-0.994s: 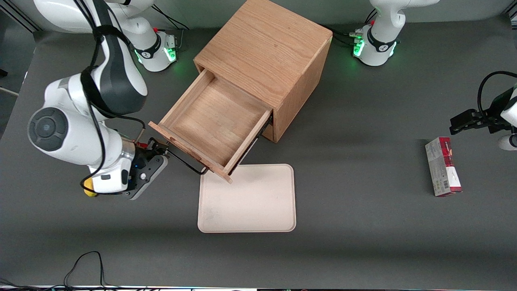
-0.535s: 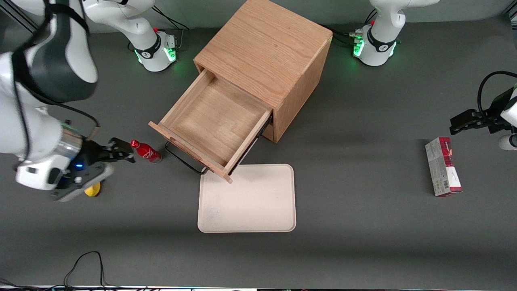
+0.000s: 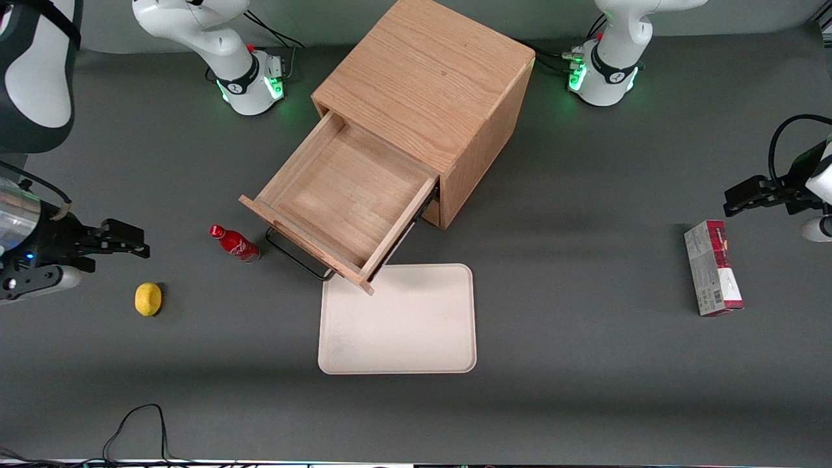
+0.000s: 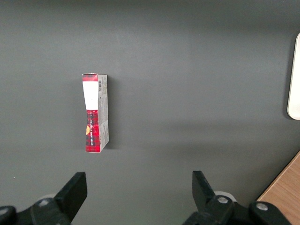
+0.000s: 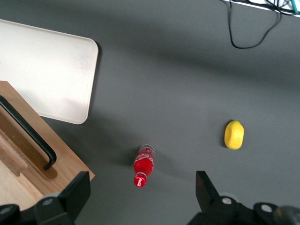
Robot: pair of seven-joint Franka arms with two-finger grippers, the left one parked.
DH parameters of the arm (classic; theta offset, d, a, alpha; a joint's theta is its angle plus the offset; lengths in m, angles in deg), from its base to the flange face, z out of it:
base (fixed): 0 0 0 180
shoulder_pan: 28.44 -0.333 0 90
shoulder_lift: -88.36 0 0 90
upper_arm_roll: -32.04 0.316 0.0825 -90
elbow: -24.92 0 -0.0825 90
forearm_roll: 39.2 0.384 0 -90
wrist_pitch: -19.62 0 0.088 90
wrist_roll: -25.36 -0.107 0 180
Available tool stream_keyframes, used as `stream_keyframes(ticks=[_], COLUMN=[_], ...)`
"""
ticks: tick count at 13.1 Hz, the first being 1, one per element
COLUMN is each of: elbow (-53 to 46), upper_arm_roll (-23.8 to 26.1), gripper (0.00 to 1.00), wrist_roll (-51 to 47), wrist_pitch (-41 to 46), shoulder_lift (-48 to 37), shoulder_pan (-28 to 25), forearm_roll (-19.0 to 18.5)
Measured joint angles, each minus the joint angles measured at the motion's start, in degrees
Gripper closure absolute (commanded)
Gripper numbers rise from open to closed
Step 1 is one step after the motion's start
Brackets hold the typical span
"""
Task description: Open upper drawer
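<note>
Now end effector [image 3: 130, 242] hangs w/ fingers wide apart, holding nothing, well clear of pulled-out upper drawer [image 3: 338, 198].

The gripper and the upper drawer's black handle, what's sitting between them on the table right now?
In the front view, a small red bottle stands between the open gripper and the upper drawer, close to its handle. The lemon lies nearer the camera, off that line.

Gripper [image 3: 127, 240]: has pulled away from the upper drawer's [image 3: 338, 198] handle [image 3: 296, 255], retreating toward 9 o'clock in the front view to the working arm's end of the table; fingers spread apart, holding nothing.
Red bottle [image 3: 234, 242]: uncovered, standing just beside the handle.
Lemon [image 3: 148, 299]: now fully exposed, at about 7 o'clock from the bottle.
</note>
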Motion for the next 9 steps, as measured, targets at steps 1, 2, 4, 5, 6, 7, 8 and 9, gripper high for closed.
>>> stream_keyframes(ticks=[1,2,4,5,6,7,8,9], elbow=[1.02,2.77,8.1,10.73,12.94,14.57,15.7,16.35], upper_arm_roll=[0.28,2.0,10.79,15.31,18.55,20.4,21.39,21.79], gripper=[0.0,0.0,0.0,0.0,0.0,0.0,0.0,0.0], wrist_roll=[-0.34,-0.75,-2.65,-3.9,-4.65,-5.08,-5.24,-5.3], wrist_pitch=[-0.45,-1.67,-5.46,-6.54,-7.18,-7.35,-7.42,-7.51], shoulder_lift=[-0.91,-2.29,-6.34,-8.47,-10.42,-12.05,-13.3,-14.09], shoulder_pan=[1.0,3.18,11.35,15.34,18.29,20.13,21.26,21.79], forearm_roll=[-0.4,-1.1,-4.75,-5.91,-6.39,-6.58,-6.62,-6.68])
